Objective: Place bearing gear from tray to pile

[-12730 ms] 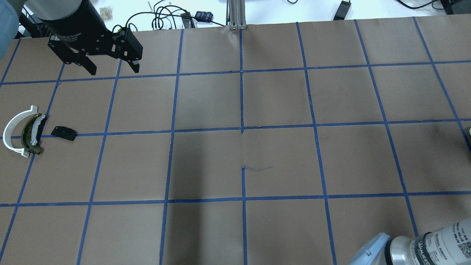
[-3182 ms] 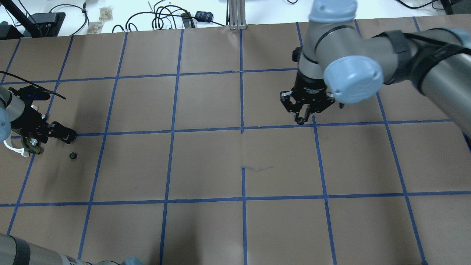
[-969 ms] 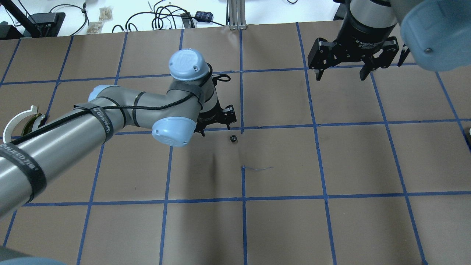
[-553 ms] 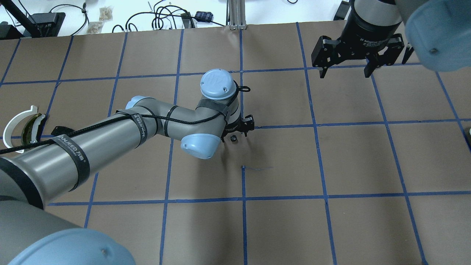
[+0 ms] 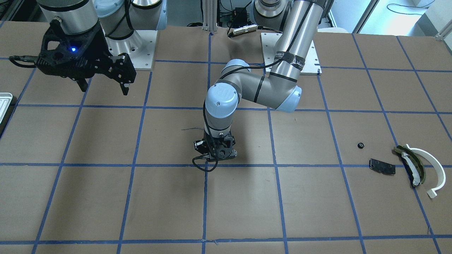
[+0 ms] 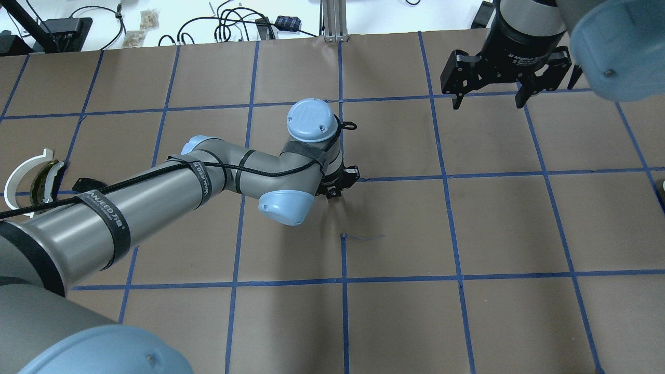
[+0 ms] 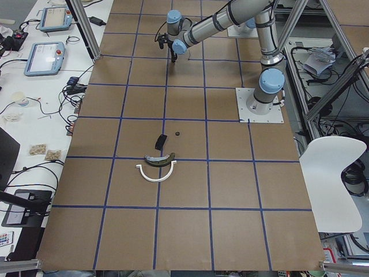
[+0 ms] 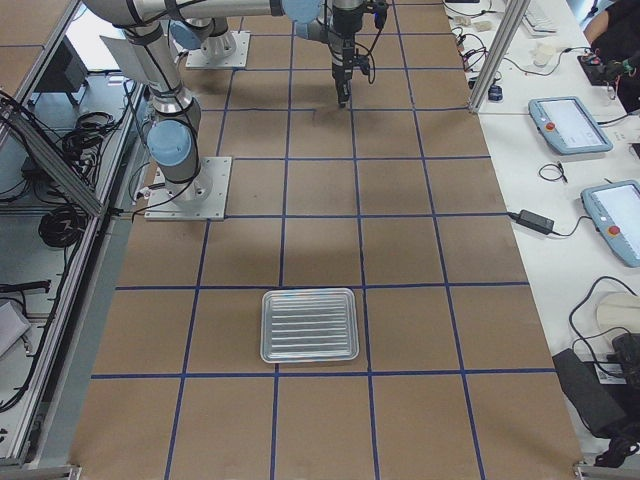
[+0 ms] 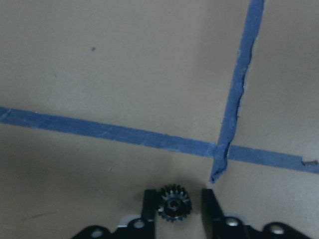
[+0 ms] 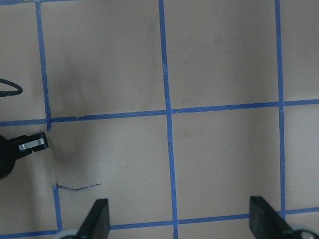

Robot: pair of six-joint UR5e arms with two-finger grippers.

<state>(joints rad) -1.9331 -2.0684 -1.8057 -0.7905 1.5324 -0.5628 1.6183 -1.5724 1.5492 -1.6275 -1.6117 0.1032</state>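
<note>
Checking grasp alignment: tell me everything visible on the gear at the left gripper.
The gear is a small black spur gear with teeth all round and a centre bore. Its material is unclear. It lies flat on the brown paper, just short of a blue tape crossing. It sits between the open fingers of the left gripper, with a clear gap to one finger. The other finger is close, but contact can't be told.

The gear [image 9: 175, 203] lies on the surface [image 5: 317, 211] near its middle, between the jaws of the left gripper [image 6: 336, 191] and just beside a tape crossing [image 9: 219, 149]. At the robot's left end sits the pile: the curved piece [image 5: 411, 165] nests inside the arc strip [image 5: 437, 164]. The plate [image 5: 382, 166] lies beside them toward the middle, with a second gear [image 5: 360, 145] near it on the robot's side. The tray [image 8: 309, 326] lies at the robot's right end, well apart. The right gripper [image 6: 487, 104] hangs above the right half.
</note>
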